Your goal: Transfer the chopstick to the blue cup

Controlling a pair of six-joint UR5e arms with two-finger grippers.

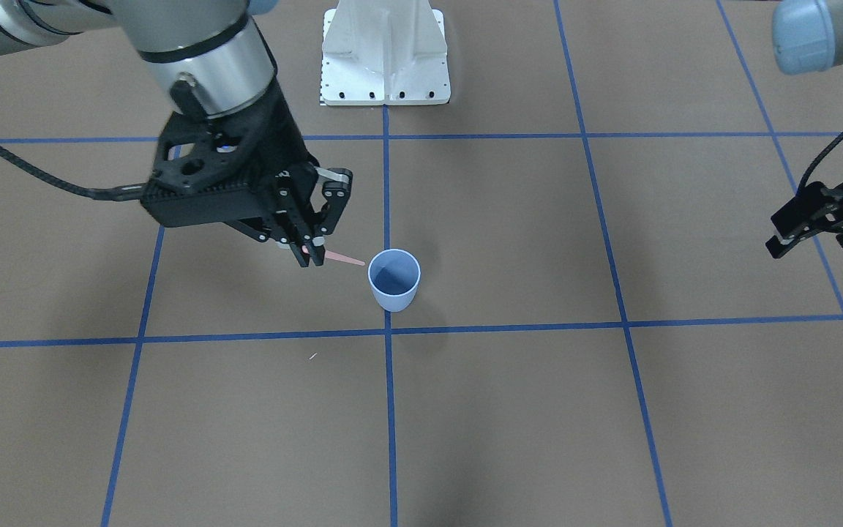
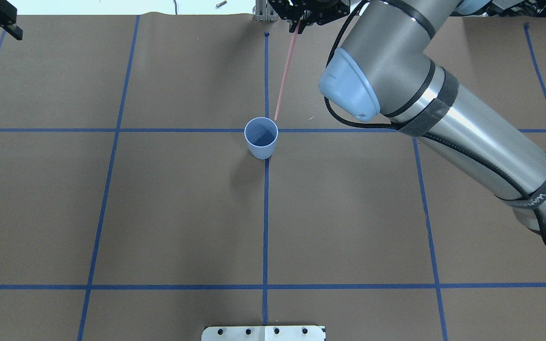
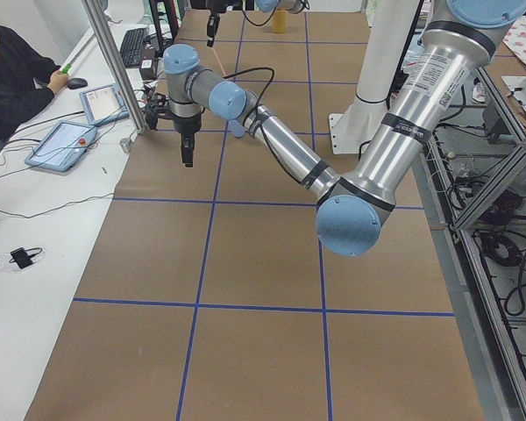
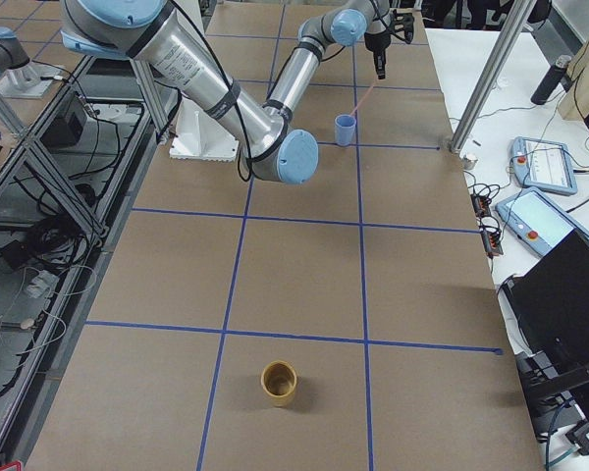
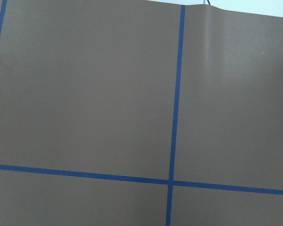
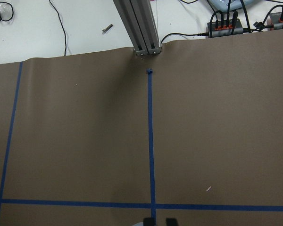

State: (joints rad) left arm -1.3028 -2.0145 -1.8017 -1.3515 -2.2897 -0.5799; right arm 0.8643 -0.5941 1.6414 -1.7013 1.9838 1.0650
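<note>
The blue cup (image 1: pixel 394 279) stands upright near the table's middle, on a blue tape line (image 2: pixel 261 137). My right gripper (image 1: pixel 312 254) is shut on the upper end of the salmon-pink chopstick (image 1: pixel 345 259). The chopstick (image 2: pixel 285 76) slants down from the gripper (image 2: pixel 300 22) toward the cup. Its lower tip hangs just outside the cup's rim, on the side toward the robot's right. My left gripper (image 1: pixel 817 223) hovers far off at the table's side, open and holding nothing. The right wrist view shows only two fingertips (image 6: pixel 170 221) at its lower edge.
The white robot base plate (image 1: pixel 385 58) sits at the table's edge. A tiny white fleck (image 1: pixel 312 356) lies on the brown paper. A tan cup (image 4: pixel 280 383) stands far away toward the robot's right. An aluminium post (image 6: pixel 141 23) and a seated person (image 3: pixel 9 70) are beyond the far edge.
</note>
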